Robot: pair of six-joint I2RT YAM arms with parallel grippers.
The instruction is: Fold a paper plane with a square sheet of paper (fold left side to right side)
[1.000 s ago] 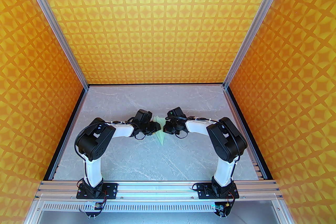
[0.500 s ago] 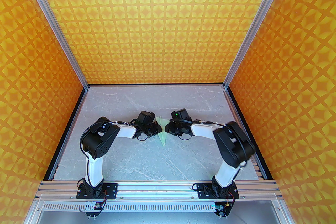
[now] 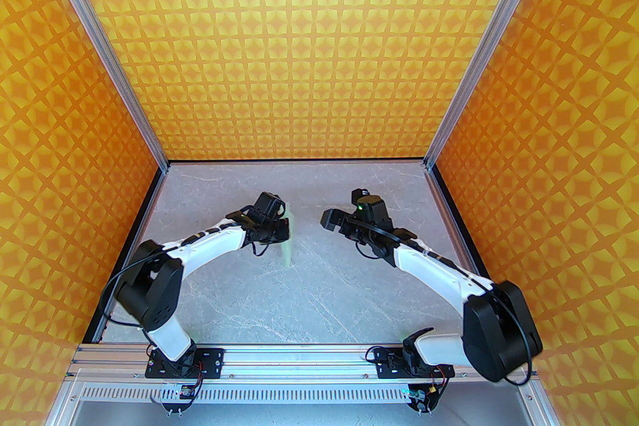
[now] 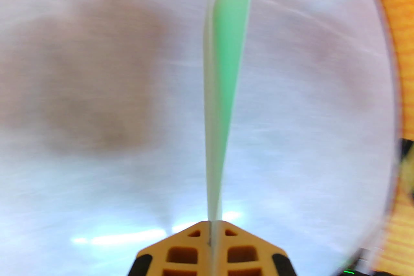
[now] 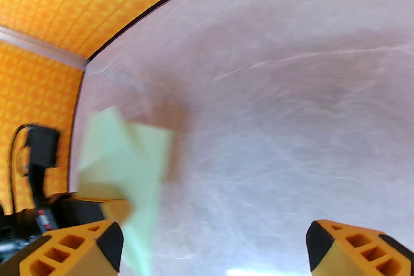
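Paper plane juts edge-on over the counter, pinched at its fold by the left tool, probably so the creased layers cannot spring apart. To its right, the right tool gapes wide and empty, leaving the plane to one grip.

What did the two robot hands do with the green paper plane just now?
The right gripper opened, let go and pulled back to the right. The left gripper, shut on the paper plane, carried it left. The table stayed as it was.
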